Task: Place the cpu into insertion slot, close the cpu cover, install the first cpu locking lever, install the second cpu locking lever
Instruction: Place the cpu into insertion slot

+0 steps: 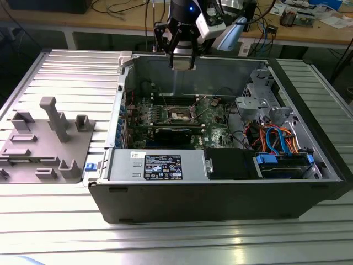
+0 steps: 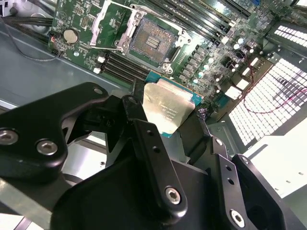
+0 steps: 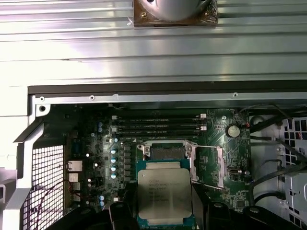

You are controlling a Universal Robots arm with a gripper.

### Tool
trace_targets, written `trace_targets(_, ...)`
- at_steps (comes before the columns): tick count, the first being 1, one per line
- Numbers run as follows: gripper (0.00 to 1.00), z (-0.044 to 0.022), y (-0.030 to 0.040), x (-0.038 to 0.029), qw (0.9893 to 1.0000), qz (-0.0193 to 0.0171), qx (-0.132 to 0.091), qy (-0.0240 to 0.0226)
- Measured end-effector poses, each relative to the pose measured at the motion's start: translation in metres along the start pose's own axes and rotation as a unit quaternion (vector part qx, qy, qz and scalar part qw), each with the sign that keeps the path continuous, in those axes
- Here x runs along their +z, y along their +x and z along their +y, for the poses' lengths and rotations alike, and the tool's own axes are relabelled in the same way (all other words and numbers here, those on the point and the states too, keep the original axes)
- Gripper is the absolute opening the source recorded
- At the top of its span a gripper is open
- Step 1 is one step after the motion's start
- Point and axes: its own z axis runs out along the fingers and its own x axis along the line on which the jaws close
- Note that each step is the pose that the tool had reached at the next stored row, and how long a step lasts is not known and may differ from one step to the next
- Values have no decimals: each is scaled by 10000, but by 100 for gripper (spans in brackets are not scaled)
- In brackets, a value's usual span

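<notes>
Gripper (image 1: 182,55), black, two-fingered: clenched on small flat square silver-topped cpu (image 2: 168,109), gripped by its edges, likely to seat flat | cpu: aloft over far side of open grey computer case (image 1: 220,199), apart from square dark-centred insertion slot (image 3: 165,151) | thin silver hinged cpu cover (image 3: 220,165): swung open, socket exposed

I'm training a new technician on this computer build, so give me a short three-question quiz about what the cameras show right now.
1. True or false: the cpu already sits in the insertion slot.
2. The cpu cover is: A) swung open, B) shut over the slot, C) taken off.
3. Fill in: the gripper is shut on the ____.
Key: 1 false; 2 A; 3 cpu.
</notes>
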Motion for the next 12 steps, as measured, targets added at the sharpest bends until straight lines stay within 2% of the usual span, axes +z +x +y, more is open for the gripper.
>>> trace_targets(12,54,-1,-1,23,10000,-1,1,39)
